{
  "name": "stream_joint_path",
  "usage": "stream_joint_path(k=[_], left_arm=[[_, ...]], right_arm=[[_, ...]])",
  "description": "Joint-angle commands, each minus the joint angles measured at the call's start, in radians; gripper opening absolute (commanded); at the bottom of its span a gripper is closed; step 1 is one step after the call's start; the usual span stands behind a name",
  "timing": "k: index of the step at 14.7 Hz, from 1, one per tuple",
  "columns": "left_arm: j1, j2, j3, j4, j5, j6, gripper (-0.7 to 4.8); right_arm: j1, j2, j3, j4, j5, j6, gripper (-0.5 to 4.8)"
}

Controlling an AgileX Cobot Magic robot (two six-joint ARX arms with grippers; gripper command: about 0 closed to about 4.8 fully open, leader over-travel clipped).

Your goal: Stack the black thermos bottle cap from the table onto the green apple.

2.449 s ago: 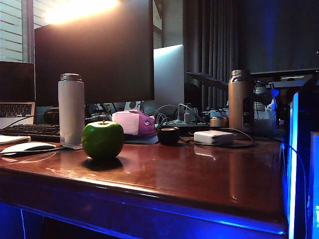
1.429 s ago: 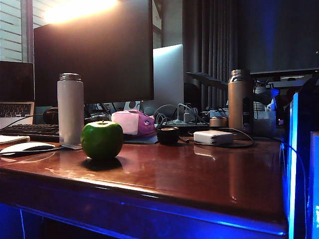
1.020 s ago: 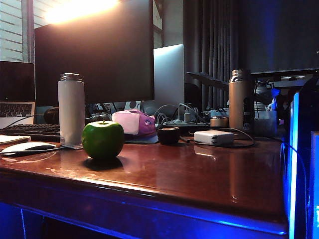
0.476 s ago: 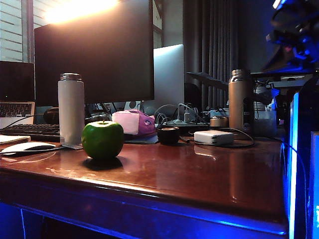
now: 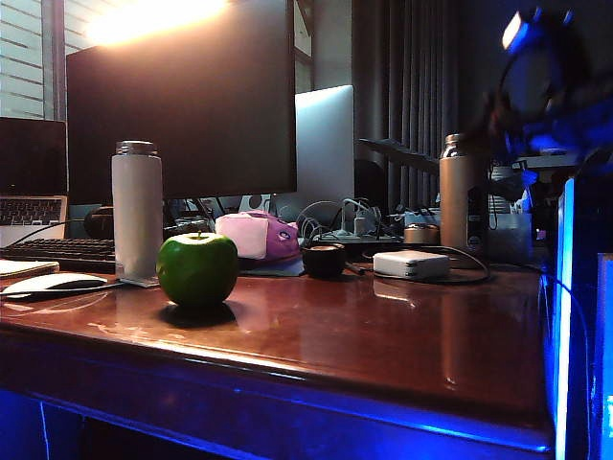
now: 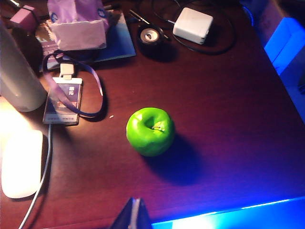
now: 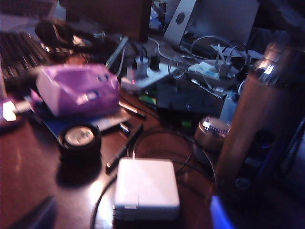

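Your apple [image 5: 197, 269] sits on the bench [image 5: 383, 331] toward its front left, just in front of a white bottle [image 5: 137, 210]; from the left wrist view you look straight down on the apple [image 6: 150, 131], stem up, with nothing on top of it. The black cap [image 5: 324, 260] stands farther back near the middle of the bench, open side up, between a pink pouch [image 5: 257, 237] and a white power adapter [image 5: 411, 264]. In the right wrist view the cap [image 7: 79, 139] is close to the adapter [image 7: 146, 188] and apart from it. Your right gripper [image 5: 536, 67] hangs blurred high at the right, above a brown bottle [image 5: 461, 192]; you cannot tell how its fingers stand. Of your left gripper only a dark tip [image 6: 132, 218] shows, so its fingers' spread is unclear too.
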Motion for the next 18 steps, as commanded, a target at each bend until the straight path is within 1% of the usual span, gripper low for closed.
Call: stream_joint_path(k=[1,5,6,8,12,15,18], left_arm=[[0.000,-0.004,0.004,0.013,0.007,0.002,-0.05],[0.000,-0.003,0.004,0.013,0.006,0.002,-0.05],[0.000,-0.004,0.004,0.013,0.007,0.002,-0.05],[0.000,-0.004,0.004,0.013,0.006,0.002,-0.05],[0.000,-0.004,0.004,0.013,0.007,0.002,-0.05],[0.000,-0.003,0.004,0.013,0.007,0.002,-0.05],[0.000,-0.003,0.004,0.013,0.006,0.002,-0.05]], right_arm=[[0.001,0.154,0.069,0.095,-0.093,0.005,4.79],[0.001,0.393,0.280,0.103,-0.274,0.082,4.79],[0.009,0.443,0.346,0.081,-0.309,0.088,4.79],[0.027,0.533,0.470,0.029,-0.341,0.081,4.79],[0.081,0.695,0.671,-0.031,-0.340,0.048,4.79],[0.126,0.779,0.800,-0.148,-0.342,-0.057,4.79],[0.153,0.829,0.888,-0.209,-0.332,-0.116,4.79]])
